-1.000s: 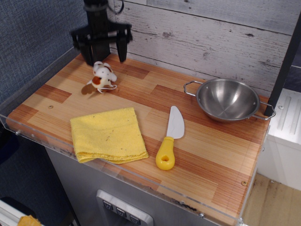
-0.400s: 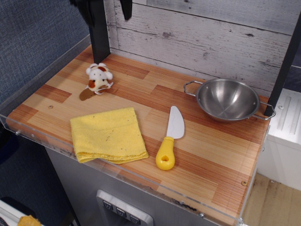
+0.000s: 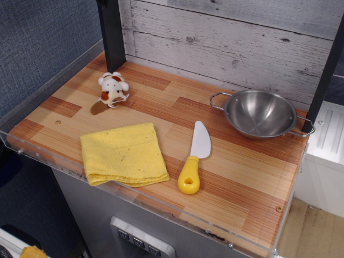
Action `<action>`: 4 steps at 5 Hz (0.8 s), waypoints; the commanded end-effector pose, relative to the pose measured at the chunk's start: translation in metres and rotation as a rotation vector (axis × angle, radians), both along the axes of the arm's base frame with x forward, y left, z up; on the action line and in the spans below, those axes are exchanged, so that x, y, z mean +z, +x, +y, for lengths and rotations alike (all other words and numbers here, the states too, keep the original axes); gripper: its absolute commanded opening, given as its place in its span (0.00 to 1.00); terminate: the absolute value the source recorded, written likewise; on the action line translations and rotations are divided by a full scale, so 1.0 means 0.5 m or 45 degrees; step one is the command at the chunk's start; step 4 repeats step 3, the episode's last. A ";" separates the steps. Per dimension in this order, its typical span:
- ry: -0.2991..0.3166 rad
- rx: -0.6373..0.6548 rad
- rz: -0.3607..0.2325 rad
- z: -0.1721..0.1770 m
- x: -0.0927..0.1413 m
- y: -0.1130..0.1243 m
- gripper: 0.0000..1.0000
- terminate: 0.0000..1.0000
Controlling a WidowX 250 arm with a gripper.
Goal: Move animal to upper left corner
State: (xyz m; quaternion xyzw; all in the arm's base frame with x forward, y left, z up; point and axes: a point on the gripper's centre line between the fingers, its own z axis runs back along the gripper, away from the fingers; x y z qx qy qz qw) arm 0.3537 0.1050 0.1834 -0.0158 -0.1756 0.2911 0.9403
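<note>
Plush animal [image 3: 113,89]: white and brown, alone near upper left corner [image 3: 99,60], nothing touching it.
Gripper: out of view; finger spread cannot be told.

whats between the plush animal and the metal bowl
Nothing: in the single camera view, only bare striped wood tabletop runs from the plush animal to the metal bowl. The knife and yellow cloth lie nearer the front edge.

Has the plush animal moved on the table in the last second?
Yes, slightly: the plush animal shifted left, away from the metal bowl, and now sits upright.
</note>
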 end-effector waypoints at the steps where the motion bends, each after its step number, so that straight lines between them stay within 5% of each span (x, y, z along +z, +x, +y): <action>1: 0.020 -0.001 -0.057 -0.002 0.033 -0.030 1.00 0.00; 2: 0.020 -0.001 -0.057 -0.002 0.033 -0.030 1.00 0.00; 3: 0.020 -0.001 -0.057 -0.002 0.033 -0.030 1.00 1.00; 4: 0.020 -0.001 -0.057 -0.002 0.033 -0.030 1.00 1.00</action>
